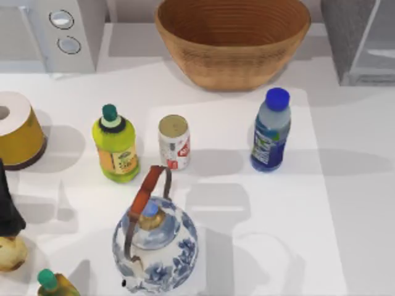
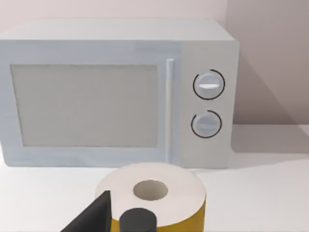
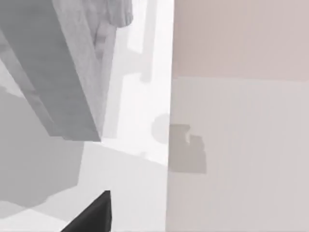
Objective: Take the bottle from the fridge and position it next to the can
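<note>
The pale-blue bottle (image 1: 270,131) with a blue cap stands upright on the table, free of any gripper. It is to the right of the small white-and-red can (image 1: 174,142), with a gap between them. The grey fridge (image 1: 361,40) sits at the table's back right corner, and its grey side (image 3: 53,72) looms close in the right wrist view. A dark part of my right gripper (image 3: 91,217) shows there. My left arm (image 1: 7,206) is at the left edge, and my left gripper (image 2: 118,220) is in front of a yellow cylinder (image 2: 154,198).
A wicker basket (image 1: 231,40) sits at the back centre and a white microwave (image 1: 62,31) at back left. A yellow-green bottle (image 1: 115,145) stands left of the can. A blue-and-white kettle (image 1: 154,240) is in front, and another green-capped bottle (image 1: 52,283) at front left.
</note>
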`<action>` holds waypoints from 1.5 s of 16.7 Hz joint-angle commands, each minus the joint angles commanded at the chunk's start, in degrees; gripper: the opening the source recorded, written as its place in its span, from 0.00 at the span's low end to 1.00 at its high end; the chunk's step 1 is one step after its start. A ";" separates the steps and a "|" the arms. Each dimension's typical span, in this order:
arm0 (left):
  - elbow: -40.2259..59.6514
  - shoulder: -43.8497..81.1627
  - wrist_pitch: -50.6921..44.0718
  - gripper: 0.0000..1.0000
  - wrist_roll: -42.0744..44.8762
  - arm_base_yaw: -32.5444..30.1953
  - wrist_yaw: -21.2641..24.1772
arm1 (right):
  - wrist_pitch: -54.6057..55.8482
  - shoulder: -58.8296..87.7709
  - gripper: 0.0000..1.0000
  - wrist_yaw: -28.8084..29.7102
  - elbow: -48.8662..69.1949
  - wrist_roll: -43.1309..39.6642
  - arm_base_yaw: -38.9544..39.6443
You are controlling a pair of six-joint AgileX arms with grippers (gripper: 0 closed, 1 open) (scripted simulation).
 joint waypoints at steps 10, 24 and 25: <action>0.00 0.00 0.00 1.00 0.00 0.00 0.00 | 41.23 0.53 1.00 7.17 -1.18 50.71 30.44; 0.00 0.00 0.00 1.00 0.00 0.00 0.00 | 52.87 -2.24 1.00 14.56 -3.53 63.28 41.68; 0.00 0.00 0.00 1.00 0.00 0.00 0.00 | 54.10 -3.03 1.00 17.24 -4.30 65.61 44.17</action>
